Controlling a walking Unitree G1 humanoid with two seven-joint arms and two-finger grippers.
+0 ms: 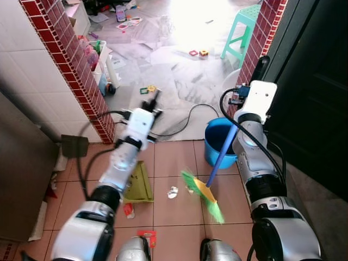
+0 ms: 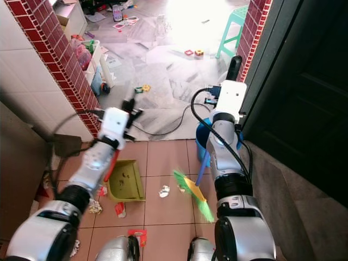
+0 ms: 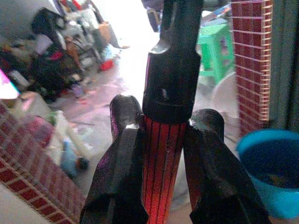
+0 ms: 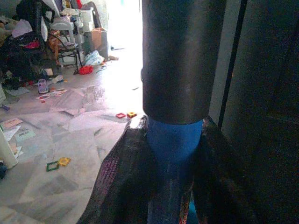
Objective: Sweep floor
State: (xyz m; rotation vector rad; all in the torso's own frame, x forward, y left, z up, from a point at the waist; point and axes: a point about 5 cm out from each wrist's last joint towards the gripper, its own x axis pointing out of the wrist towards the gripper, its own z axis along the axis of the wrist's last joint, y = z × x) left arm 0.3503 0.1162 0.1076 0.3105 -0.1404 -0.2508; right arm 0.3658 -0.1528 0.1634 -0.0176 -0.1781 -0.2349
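On tiles: broom (image 1: 204, 191) beside bucket (image 1: 218, 142) | dustpan (image 2: 126, 179) near paper scrap (image 2: 163, 191) | both fingers pinching handles

Head stereo pair looks down, sharing tiled floor (image 1: 168, 217); wrist cameras close along jaws.

One broom (image 1: 205, 191), one dustpan (image 2: 125, 181), one bucket (image 1: 218, 142).

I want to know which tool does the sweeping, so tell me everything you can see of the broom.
The broom has a blue stick with a black top grip, a yellow head and green bristles, plastic by the look. It slants, bristles down on the terracotta floor tiles near a crumpled white scrap, its stick crossing in front of the blue bucket. The right gripper is closed on the stick just below the black grip. The bristles look blurred.
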